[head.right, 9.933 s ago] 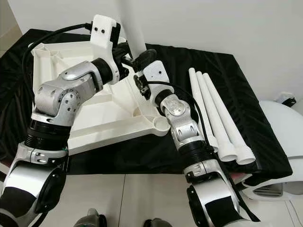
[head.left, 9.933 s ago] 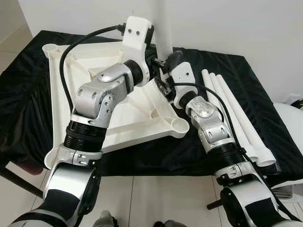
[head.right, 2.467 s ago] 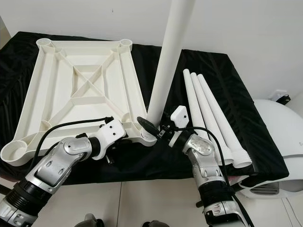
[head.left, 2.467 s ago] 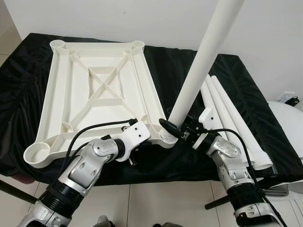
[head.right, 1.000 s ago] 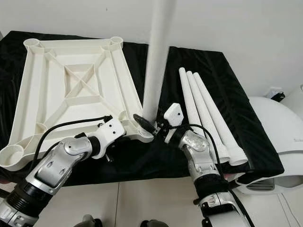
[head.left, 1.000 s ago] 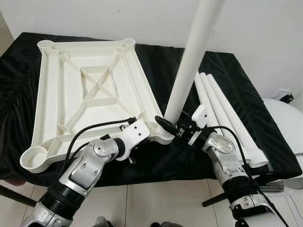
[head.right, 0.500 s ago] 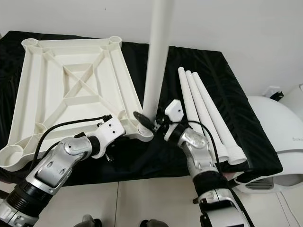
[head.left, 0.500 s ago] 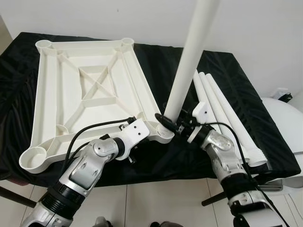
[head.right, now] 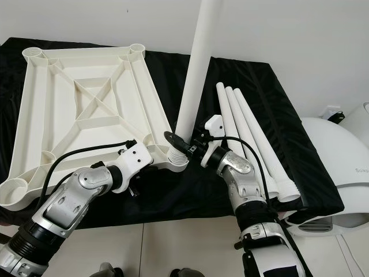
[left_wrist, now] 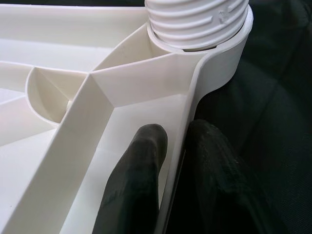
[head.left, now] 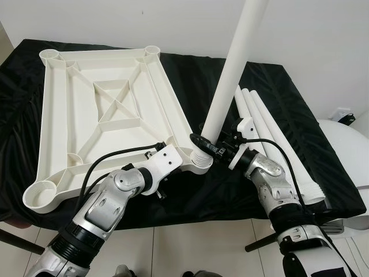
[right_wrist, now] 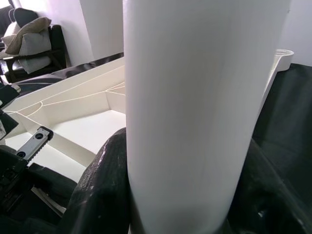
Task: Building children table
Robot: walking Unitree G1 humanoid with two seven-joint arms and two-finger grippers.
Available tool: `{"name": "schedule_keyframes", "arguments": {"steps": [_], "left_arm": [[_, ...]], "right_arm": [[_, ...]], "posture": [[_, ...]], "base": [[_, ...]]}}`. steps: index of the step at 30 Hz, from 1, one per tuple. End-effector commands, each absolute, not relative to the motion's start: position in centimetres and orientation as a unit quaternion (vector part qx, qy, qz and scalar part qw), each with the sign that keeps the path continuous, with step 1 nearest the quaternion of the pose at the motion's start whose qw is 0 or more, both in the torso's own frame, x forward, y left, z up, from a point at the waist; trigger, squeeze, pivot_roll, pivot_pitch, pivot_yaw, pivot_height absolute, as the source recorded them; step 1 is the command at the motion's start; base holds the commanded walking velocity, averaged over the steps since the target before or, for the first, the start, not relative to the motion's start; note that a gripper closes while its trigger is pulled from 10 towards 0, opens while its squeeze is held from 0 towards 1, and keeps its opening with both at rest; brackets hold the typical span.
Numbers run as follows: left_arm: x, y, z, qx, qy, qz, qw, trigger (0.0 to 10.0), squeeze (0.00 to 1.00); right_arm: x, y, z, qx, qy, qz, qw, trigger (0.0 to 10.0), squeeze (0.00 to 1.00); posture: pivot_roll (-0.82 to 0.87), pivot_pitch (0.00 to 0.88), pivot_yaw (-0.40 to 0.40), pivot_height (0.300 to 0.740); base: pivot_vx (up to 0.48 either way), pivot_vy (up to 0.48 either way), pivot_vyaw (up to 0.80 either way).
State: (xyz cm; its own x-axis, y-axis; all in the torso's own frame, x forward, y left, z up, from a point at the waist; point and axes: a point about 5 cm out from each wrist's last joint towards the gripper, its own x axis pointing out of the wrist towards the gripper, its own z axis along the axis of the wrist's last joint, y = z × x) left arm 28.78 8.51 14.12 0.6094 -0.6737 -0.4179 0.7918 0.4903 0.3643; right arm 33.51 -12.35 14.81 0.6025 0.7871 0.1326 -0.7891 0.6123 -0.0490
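Observation:
The white tabletop (head.left: pixel 104 86) lies upside down on a black-covered table, ribs facing up. My left gripper (left_wrist: pixel 173 161) is shut on its near rim, one black finger (left_wrist: pixel 139 180) inside the wall and one outside, close to the near right corner socket (head.left: pixel 199 164). My right gripper (head.left: pixel 210 147) is shut on a long white table leg (head.left: pixel 233 63) near its lower end. The leg stands almost upright, leaning slightly right. Its threaded end (left_wrist: pixel 195 22) sits in that corner socket. In the right wrist view the leg (right_wrist: pixel 195 112) stands between my two fingers (right_wrist: pixel 105 190).
Three more white legs (head.left: pixel 271 135) lie side by side on the black cloth (head.left: pixel 196 75), right of the tabletop. A white rounded appliance (head.right: pixel 340 167) stands on the floor beyond the table's right edge. A white wall runs behind the table.
The leg's threaded end has come down into the corner socket and the right gripper has moved with it. The left gripper keeps its hold on the rim. The camera has shifted a little.

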Motion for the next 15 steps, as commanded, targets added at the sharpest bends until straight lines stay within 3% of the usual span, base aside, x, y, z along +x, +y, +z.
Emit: {"name": "schedule_keyframes", "arguments": {"steps": [1,7,15], "left_arm": [[27.8,7.3,15.0,0.270,0.081,-0.462,0.841,10.0,0.00],[27.7,7.4,15.0,0.273,0.080,-0.458,0.842,10.0,0.00],[27.7,7.4,15.0,0.272,0.080,-0.456,0.844,10.0,0.00]], "right_arm": [[31.6,-15.5,7.3,0.000,0.125,0.392,0.911,10.0,0.00],[30.9,-14.9,7.6,-0.046,0.077,0.403,0.911,10.0,0.00],[30.3,-14.6,7.5,-0.043,0.061,0.404,0.912,10.0,0.00]], "posture": [[-0.02,0.114,-0.073,0.740],[-0.02,0.122,-0.076,0.740],[-0.02,0.127,-0.076,0.740]], "base": [[0.000,0.000,0.00],[0.000,0.000,0.00],[0.000,0.000,0.00]]}}
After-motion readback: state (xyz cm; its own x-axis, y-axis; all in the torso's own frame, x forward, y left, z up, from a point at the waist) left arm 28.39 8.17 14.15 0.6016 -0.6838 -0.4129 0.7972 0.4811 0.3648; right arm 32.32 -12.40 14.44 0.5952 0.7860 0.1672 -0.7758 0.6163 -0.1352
